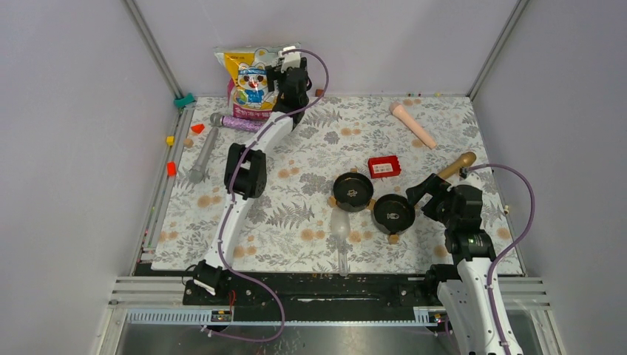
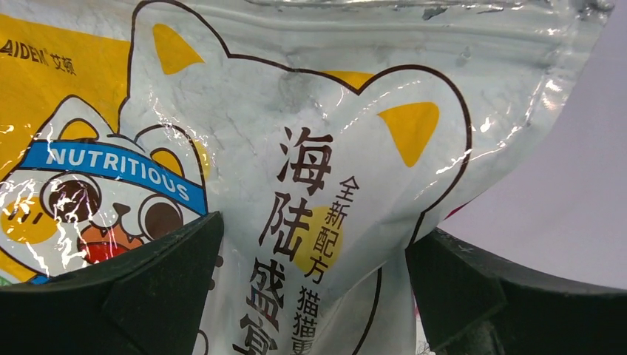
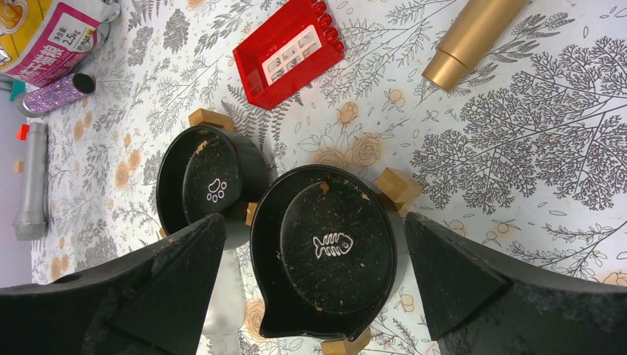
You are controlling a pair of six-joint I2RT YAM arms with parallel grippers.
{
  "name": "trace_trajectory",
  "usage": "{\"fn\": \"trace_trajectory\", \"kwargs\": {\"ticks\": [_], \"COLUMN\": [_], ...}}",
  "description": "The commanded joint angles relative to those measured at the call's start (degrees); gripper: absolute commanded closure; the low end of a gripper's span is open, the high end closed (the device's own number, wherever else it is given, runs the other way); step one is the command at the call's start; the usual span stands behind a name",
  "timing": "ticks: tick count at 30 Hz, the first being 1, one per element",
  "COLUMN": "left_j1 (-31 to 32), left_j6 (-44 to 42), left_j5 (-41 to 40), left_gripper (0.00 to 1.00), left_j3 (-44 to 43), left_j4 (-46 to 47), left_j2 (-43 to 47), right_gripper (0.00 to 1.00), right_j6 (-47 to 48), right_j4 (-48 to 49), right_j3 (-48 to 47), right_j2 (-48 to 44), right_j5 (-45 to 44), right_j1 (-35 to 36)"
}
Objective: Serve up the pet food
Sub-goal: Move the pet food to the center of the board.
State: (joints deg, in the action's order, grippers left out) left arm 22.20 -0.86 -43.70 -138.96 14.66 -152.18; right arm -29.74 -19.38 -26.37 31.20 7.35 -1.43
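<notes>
Standing upright against the back wall, far to the left of and beyond the red box (image 1: 384, 166), the cat-printed bag (image 1: 255, 81) hides the pet food inside it. The left jaws are spread wide at the bag's front, one finger on each side of the printed panel. Whether either finger touches the film is hard to tell from so close, and nothing is gripped. Just on the near side of the red box, two black bowls sit touching on the desk (image 1: 310, 148): the paw-print bowl (image 3: 211, 185) to its near left and the fish-bone bowl (image 3: 333, 248) to its near right, both speckled with crumbs. The right jaws hang fully open above the fish-bone bowl, holding nothing.
</notes>
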Motion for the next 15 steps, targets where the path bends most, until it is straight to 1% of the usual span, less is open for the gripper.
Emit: {"fn": "trace_trajectory", "kwargs": {"ticks": [1, 2, 3, 4, 5, 6, 7, 9, 11, 15], "left_j1": [-1.1, -1.2, -1.4, -1.4, -1.5, -1.5, -1.4, -1.0, 0.0, 4.2], "left_j6": [2.9, 3.2, 3.4, 3.7, 3.7, 3.7, 3.9, 3.7, 3.0, -3.1], "left_j5": [4.4, 4.3, 4.4, 5.0, 5.5, 5.9, 6.5, 8.5, 8.6, 7.6], "left_gripper": [0.16, 0.22, 0.31, 0.48, 0.72, 0.93, 1.00, 1.00, 1.00, 1.00], "left_j3": [-4.3, -4.3, -4.2, -3.9, -3.1, -1.8, 1.3, 6.4, 10.8, 21.3], "left_j4": [7.3, 7.4, 7.2, 6.8, 6.2, 6.1, 6.5, 7.6, 8.7, 13.7], "left_j2": [-2.0, -2.1, -2.2, -1.9, -1.5, -0.5, 0.8, 5.0, 8.8, 17.5], "right_gripper": [0.01, 0.00, 0.01, 0.00, 0.01, 0.00, 0.01, 0.01, 0.01, 0.00], "right_j6": [-0.7, -0.7, -0.8, -0.8, -0.8, -0.8, -0.8, -0.7, -0.8, -0.9], "right_j4": [3.1, 3.3, 3.4, 3.6, 3.7, 3.7, 3.7, 3.8, 3.8, 4.0], "right_j3": [-0.3, -0.2, -0.1, 0.0, 0.0, 0.2, 0.3, 0.5, 0.8, 1.1], "right_j2": [1.1, 1.2, 1.2, 1.0, 0.8, 0.5, 0.1, -0.8, -1.6, -2.2], "right_j5": [-0.3, -0.2, -0.1, -0.1, -0.1, -0.2, -0.3, -0.4, -0.5, -0.2], "right_j1": [0.3, 0.4, 0.3, 0.4, 0.4, 0.3, 0.4, 0.3, 0.4, 0.4]}}
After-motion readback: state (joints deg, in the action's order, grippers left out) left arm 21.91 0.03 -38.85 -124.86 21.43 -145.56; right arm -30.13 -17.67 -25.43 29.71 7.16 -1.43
